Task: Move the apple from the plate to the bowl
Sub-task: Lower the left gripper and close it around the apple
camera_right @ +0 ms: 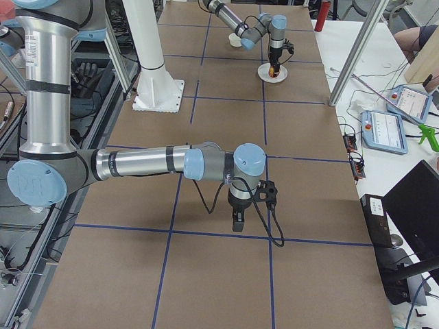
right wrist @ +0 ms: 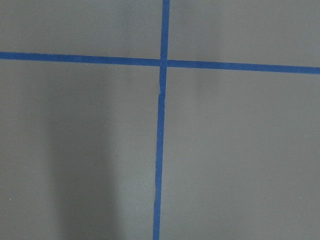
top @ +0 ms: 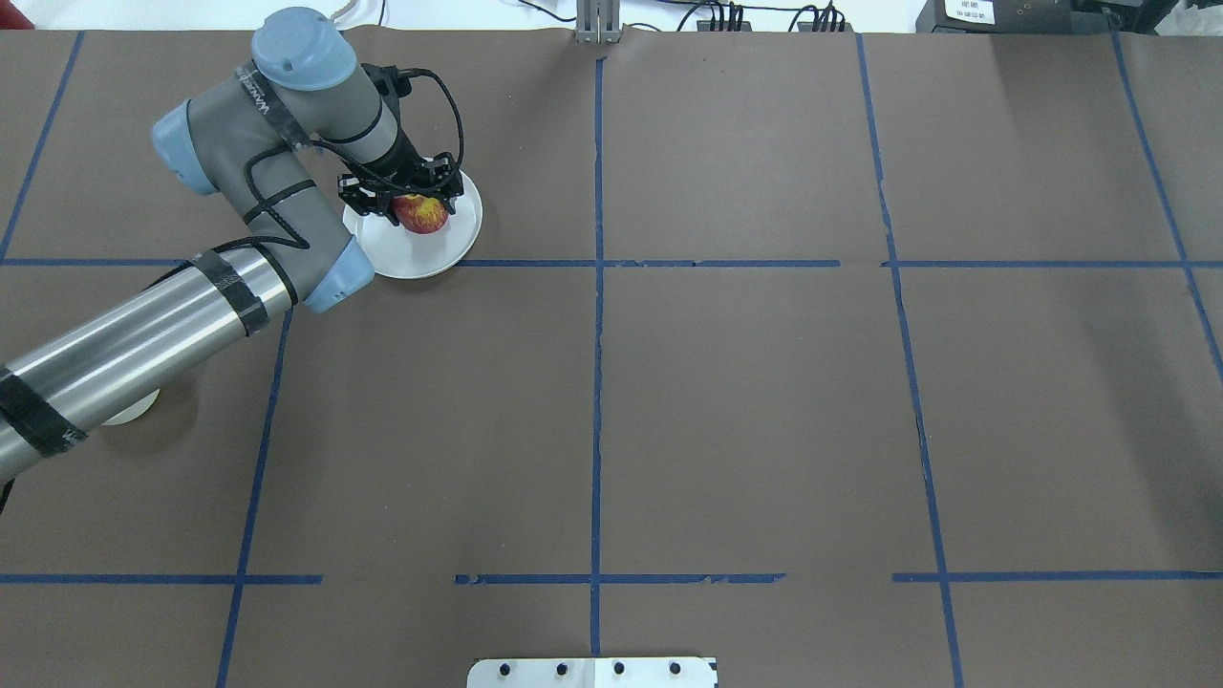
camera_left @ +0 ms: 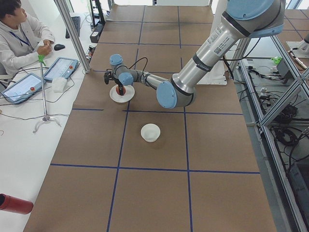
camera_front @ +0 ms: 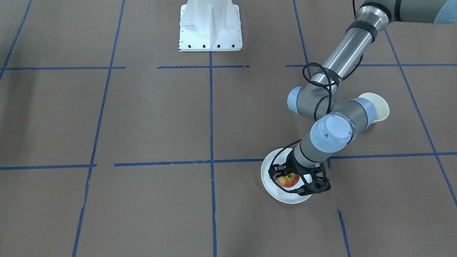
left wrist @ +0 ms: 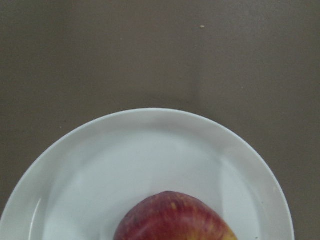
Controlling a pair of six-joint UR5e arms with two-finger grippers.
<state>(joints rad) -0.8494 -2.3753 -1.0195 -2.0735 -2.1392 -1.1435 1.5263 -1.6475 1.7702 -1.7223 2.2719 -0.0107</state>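
The red and yellow apple (camera_front: 287, 180) lies on the flat white plate (camera_front: 268, 170). My left gripper (camera_front: 292, 182) is lowered over the plate with its fingers on either side of the apple, and it looks open. In the overhead view the apple (top: 421, 212) sits on the plate (top: 420, 254) under the gripper (top: 411, 201). The left wrist view shows the top of the apple (left wrist: 172, 217) on the plate (left wrist: 150, 150). The cream bowl (camera_left: 150, 132) stands apart from the plate, partly hidden behind the arm (camera_front: 379, 106). My right gripper (camera_right: 236, 221) hangs over bare table; it is open.
The white robot base (camera_front: 210, 26) stands at the table's edge. Blue tape lines (right wrist: 161, 150) cross the brown table. An operator (camera_left: 19, 34) sits with tablets (camera_left: 60, 68) beyond the far edge, near the plate.
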